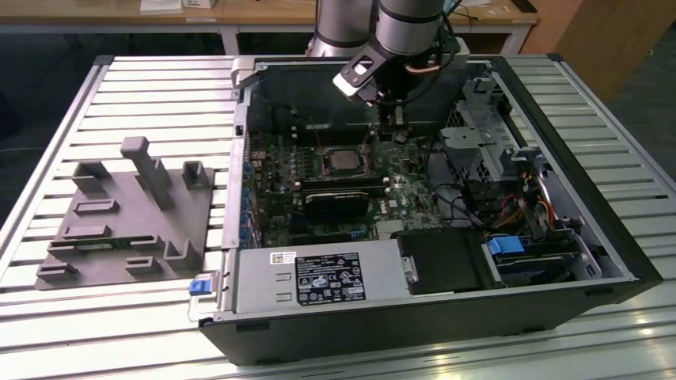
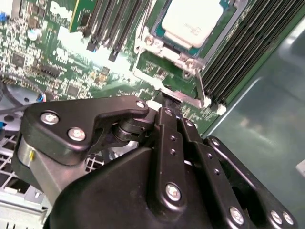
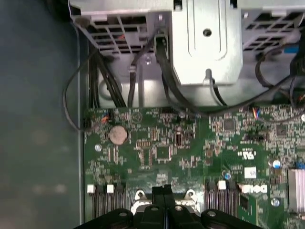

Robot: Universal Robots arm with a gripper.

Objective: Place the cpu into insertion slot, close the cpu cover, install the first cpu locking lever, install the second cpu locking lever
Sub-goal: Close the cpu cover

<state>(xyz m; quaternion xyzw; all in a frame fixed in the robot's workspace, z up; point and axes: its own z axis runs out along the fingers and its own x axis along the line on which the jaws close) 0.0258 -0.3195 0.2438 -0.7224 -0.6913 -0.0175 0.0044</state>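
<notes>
Now, black robot fingers [image 3: 160, 192] shut tight together, nothing seen between them. Fingers low inside big black computer case [image 1: 423, 332] on slatted metal desk [image 1: 158, 87]. Tips close over green circuit board [image 3: 162, 143], near small square insertion slot with silvery rim [image 1: 317, 162]. Small flat silvery-beige cpu [image 2: 193, 21] sits in slot. Thin silvery cpu cover frame [image 2: 181, 56] lies around cpu; cannot tell if pressed flat. Grey plastic holder block [image 1: 127, 214] on desk, at exterior view's left of case.
</notes>
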